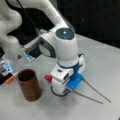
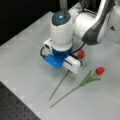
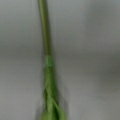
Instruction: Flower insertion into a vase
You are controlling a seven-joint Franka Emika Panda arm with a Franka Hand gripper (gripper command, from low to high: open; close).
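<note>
Your hand (image 2: pixel 65 67) is down low over the desk (image 2: pixel 27 50), right above one of the two flowers. In a front view the stem of this near flower (image 2: pixel 58 85) runs out from under the hand toward that view's bottom left, and its red bloom (image 2: pixel 81 53) peeks out on the far side. The fingers are hidden behind the white and blue body of the hand, so I cannot tell how far open they are, or whether they have closed on the stem.

The wrist view shows the green stem (image 3: pixel 45 32) running straight up the middle, widening into leaves at the bottom. That suggests you are well centred across it, which is what you want: a stem this thin slips out if the pads meet off to one side. Judge the grip by whether the stem lifts level; taking it near the leaves, close to the bloom, should keep the long tail from swinging.

The second flower (image 2: pixel 86 80) lies just beside the first, apart from the hand, so keep clear of it.

The vase (image 1: pixel 29 85) stands upright and empty in a front view, near the hand on that view's left.
</note>
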